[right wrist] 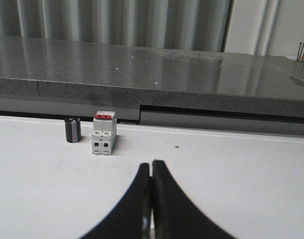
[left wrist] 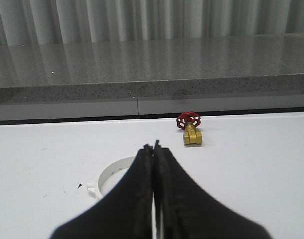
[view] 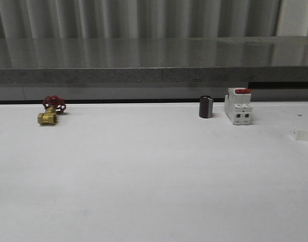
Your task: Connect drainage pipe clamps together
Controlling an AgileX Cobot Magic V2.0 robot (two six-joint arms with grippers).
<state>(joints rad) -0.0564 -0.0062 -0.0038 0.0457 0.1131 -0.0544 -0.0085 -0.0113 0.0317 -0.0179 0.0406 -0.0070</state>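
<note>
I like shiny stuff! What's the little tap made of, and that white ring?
The tap looks like brass: its body is yellow-gold with a slight gleam. Its red wheel seems painted metal, though I can't be sure. The ring looks like plastic: plain white, matte, thin-walled.

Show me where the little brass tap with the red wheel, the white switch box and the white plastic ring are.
brass tap [view: 47, 118], front view, on its brass body.
white switch box [view: 238, 107], front view, on its front face.
white plastic ring [left wrist: 113, 171], left wrist view, on its curved wall.
</note>
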